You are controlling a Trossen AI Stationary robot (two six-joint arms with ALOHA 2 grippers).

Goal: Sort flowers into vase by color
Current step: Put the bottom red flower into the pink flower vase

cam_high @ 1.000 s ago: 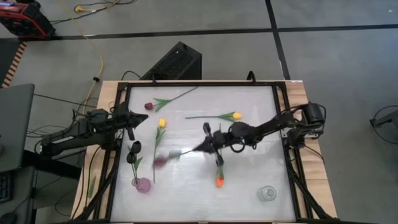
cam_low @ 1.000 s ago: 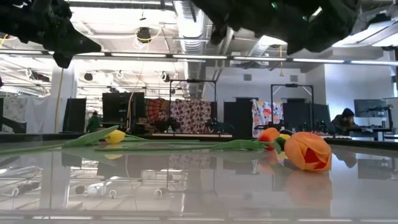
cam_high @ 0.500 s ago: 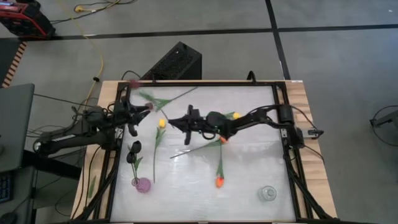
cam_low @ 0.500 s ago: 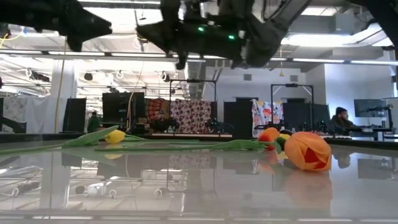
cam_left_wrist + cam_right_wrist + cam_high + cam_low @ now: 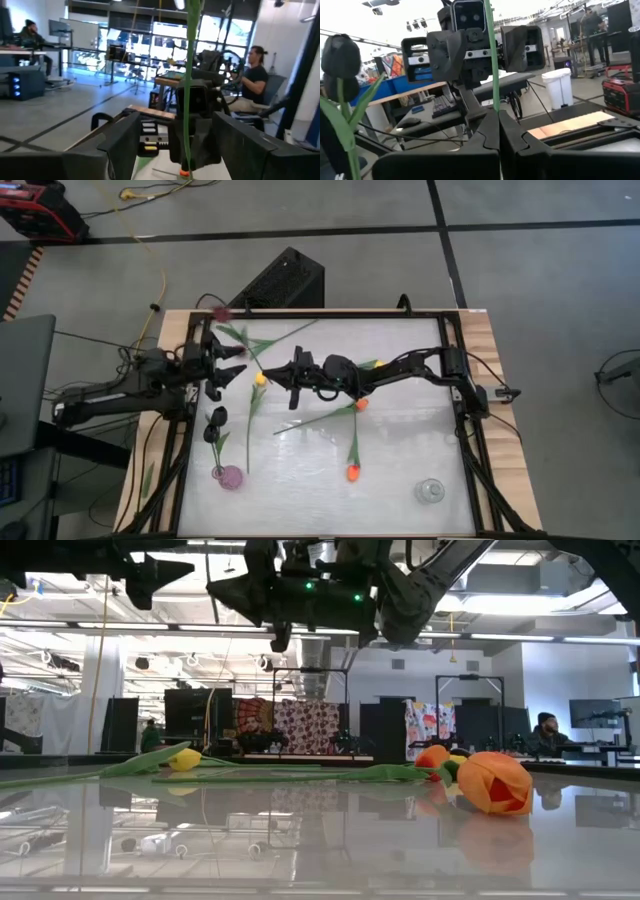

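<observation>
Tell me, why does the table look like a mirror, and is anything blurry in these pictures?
In the low view, the glossy table reflects the ceiling lights and the orange tulip, which looks soft up close. In the left wrist view, the green stem near the lens is blurred. In the high view, the table shows pale glare.

Grey concrete floor point(image 5: 300, 220) with dark seams, yellow cable point(image 5: 160, 270) trailing across it, red machine point(image 5: 35, 210) in the corner, black box point(image 5: 285, 280) behind the desk point(image 5: 480, 340). Beyond: open workshop, ceiling strip lights point(image 5: 540, 637), patterned cloths point(image 5: 310, 725) hung on racks, seated person point(image 5: 545, 732) at monitors.
</observation>
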